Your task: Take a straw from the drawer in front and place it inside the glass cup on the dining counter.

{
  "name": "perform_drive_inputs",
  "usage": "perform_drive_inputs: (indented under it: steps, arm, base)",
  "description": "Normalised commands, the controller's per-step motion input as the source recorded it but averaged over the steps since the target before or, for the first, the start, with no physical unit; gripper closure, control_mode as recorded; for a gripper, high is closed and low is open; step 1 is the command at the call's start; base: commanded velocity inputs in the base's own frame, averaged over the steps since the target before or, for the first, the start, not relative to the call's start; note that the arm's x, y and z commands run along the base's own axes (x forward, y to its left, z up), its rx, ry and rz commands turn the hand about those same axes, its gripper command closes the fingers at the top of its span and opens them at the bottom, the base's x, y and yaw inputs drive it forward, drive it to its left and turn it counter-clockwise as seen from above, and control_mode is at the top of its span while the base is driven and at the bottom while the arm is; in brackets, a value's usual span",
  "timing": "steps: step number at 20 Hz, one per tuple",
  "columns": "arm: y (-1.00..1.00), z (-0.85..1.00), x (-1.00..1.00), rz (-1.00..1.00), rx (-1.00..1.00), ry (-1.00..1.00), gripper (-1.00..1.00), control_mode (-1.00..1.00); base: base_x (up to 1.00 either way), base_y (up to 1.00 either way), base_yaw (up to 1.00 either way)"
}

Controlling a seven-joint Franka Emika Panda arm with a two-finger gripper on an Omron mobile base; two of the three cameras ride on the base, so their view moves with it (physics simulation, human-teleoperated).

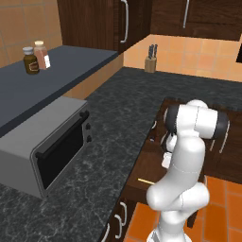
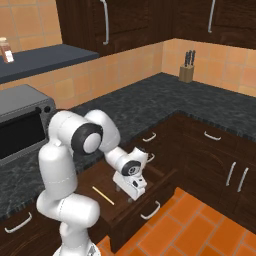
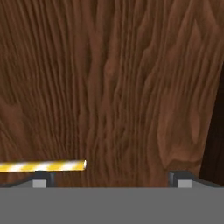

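The end effector (image 2: pixel 131 196) hangs low inside the open drawer (image 2: pixel 150 175), fingers spread apart and empty. The straw (image 2: pixel 103 195) lies flat on the drawer floor just beside it, its long axis running crosswise past one fingertip (image 3: pixel 41 177).

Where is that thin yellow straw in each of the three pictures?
Left base view: the straw lies low, right of centre, in the open drawer, beside the arm.
Right base view: lower middle, left of the end effector.
Hand view: bottom left, striped.
Shared landmark: the drawer's brown wooden floor.
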Motion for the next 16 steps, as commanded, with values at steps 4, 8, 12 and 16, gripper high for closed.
perform_drive_inputs:
  steps: [4,8,12,16]
  arm:
    - [-0.56,-0.03,-0.51,0.06,0.00,0.00,-1.00,-1.00]
    - [-0.63,0.00,-0.67,0.04,0.00,0.00,-1.00,-1.00]
    - [-0.63,0.00,-0.72,0.03,0.02,0.00,-1.00,-1.00]
    - [-0.61,0.00,-0.72,0.02,0.02,0.00,-1.00,-1.00]
  base:
    - [0.00,0.00,0.00]
    - [0.00,0.00,0.00]
    - [0.00,0.00,0.00]
    - [0.00,0.00,0.00]
